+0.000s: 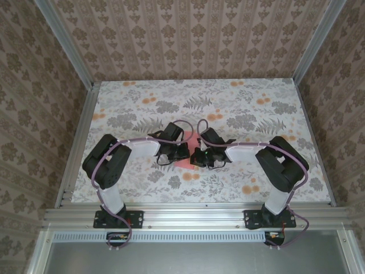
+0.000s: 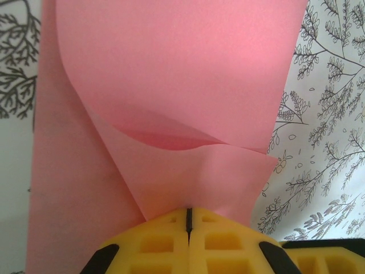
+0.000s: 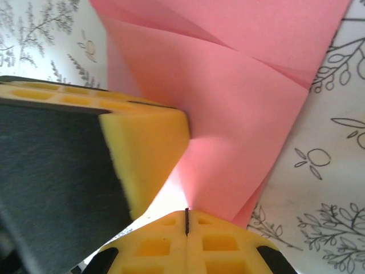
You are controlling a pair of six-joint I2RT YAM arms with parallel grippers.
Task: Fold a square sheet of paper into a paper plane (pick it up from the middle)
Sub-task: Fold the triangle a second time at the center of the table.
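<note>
Paper plane [image 2: 171, 85]: pink, partly folded, lying on the table at mid-table between my two arms; from above I can just make out a pink patch under the two wrists
Folds: on the left wrist camera one big flap curls up off the sheet, with a shadowed pocket beneath it, and a crease runs down toward my fingers; on the right wrist camera I see several layers fanning out from the pinch
Left hand [image 2: 188, 220]: pads pressed together, only a thin dark slit between them, and the paper plane's near edge comes straight out of that slit, so it is clamped on the paper
Right hand [image 3: 187, 220]: same here, pads closed to a hairline, pinching the paper where it narrows to a point and glows bright
Hands together: from above they meet nose to nose over the paper; on the right wrist camera a yellow finger [image 3: 142, 154] of the left hand sits just beside my right fingers, touching the paper
Table [image 1: 239, 103]: pale cloth with grey leaves and orange flowers [image 1: 149, 100] showing around the sheet
</note>
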